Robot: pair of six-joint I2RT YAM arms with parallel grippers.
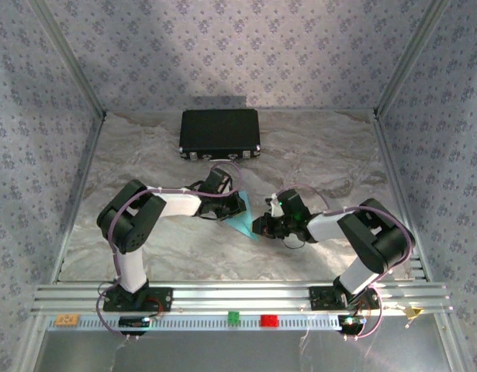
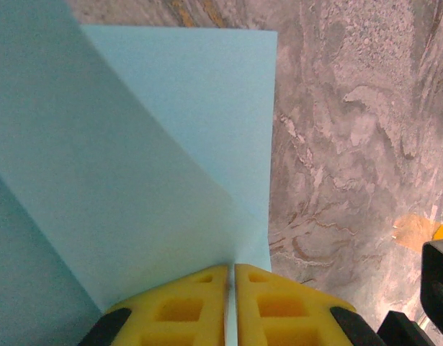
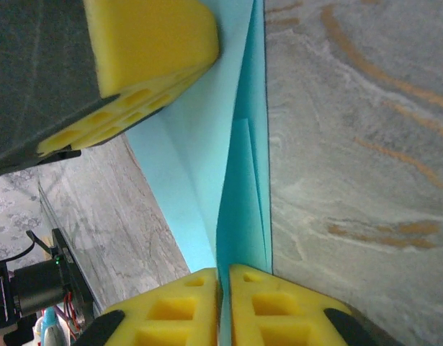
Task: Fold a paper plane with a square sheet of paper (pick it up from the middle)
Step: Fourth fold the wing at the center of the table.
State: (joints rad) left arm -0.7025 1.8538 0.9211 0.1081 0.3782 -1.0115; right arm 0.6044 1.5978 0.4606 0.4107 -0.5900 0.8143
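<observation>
Paper (image 1: 243, 224) is held between the two grippers over the middle of the table (image 1: 316, 155), part folded. Its long axis is run roughly far-to-near, with the narrow tip pointed at the near edge, a bit right. Left gripper (image 2: 231, 270) is squeezed nearly closed on one edge, and right gripper (image 3: 223, 272) is clamped the same way on the creased side. Case (image 1: 219, 133) is parked well behind. Red block (image 1: 267, 319) is sat on the front rail. Both arms are bent inward, elbows out.

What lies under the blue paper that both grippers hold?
The marbled table shows beside the paper; whatever lies directly beneath the sheet is covered.
</observation>
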